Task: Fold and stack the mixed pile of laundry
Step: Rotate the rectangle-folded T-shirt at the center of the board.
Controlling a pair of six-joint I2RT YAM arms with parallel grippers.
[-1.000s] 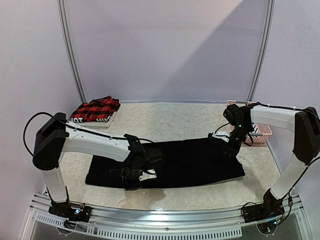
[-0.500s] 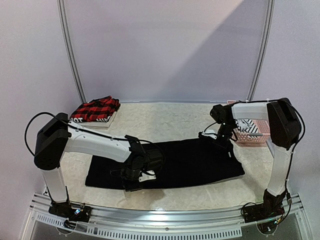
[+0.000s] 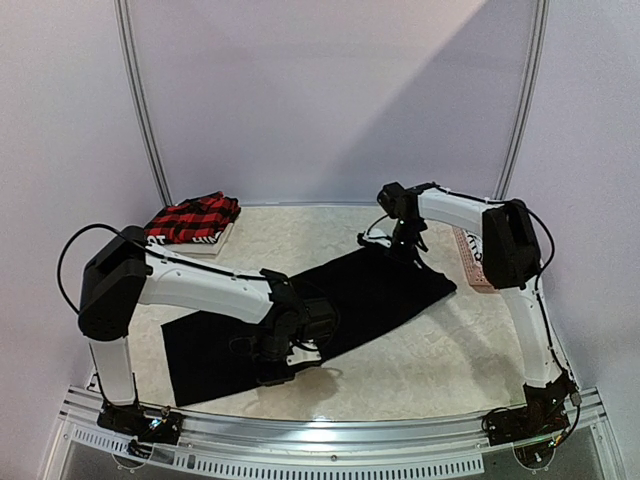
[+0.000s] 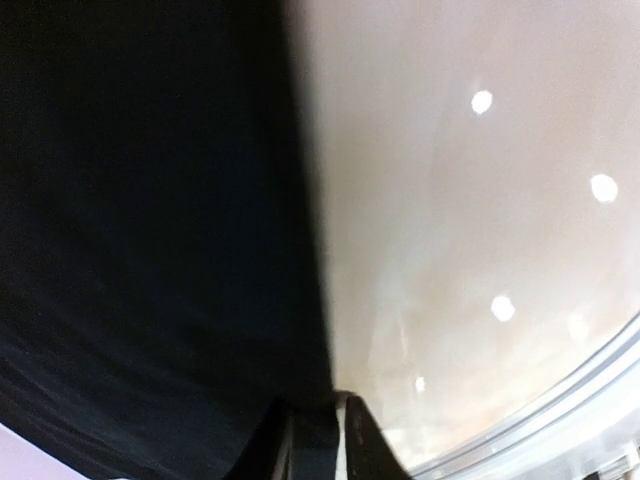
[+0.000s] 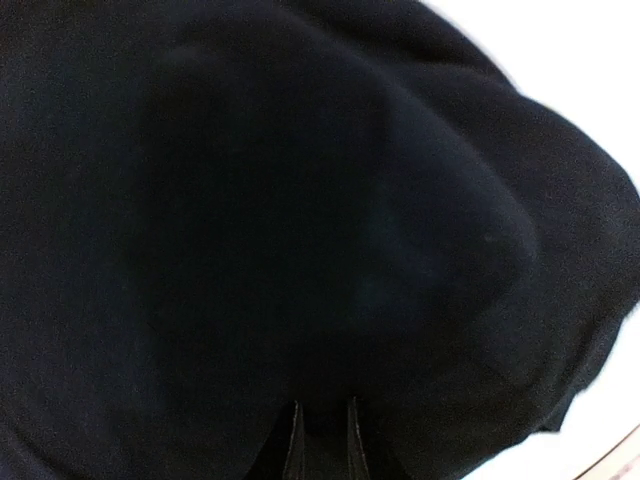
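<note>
The large black T-shirt (image 3: 375, 292) lies diagonally across the table, from near left to far right. My left gripper (image 3: 283, 360) sits at its near edge, shut on a fold of the black cloth (image 4: 150, 250) that runs between the fingers (image 4: 360, 440). My right gripper (image 3: 402, 248) is at the shirt's far right corner, shut on it, and black fabric (image 5: 300, 200) fills most of the right wrist view. A red-and-black plaid piece (image 3: 190, 218) rests folded on a small stack at the far left.
A pink perforated basket (image 3: 473, 260) stands at the right, mostly behind the right arm. The table's metal front rail (image 3: 330, 440) runs along the near edge, close to the left gripper. White curved frame poles rise at the back.
My right gripper has swung left and toward the back, pulling the shirt's right end with it. The shirt went from lying straight across to lying diagonal. My left gripper shifted slightly nearer.
</note>
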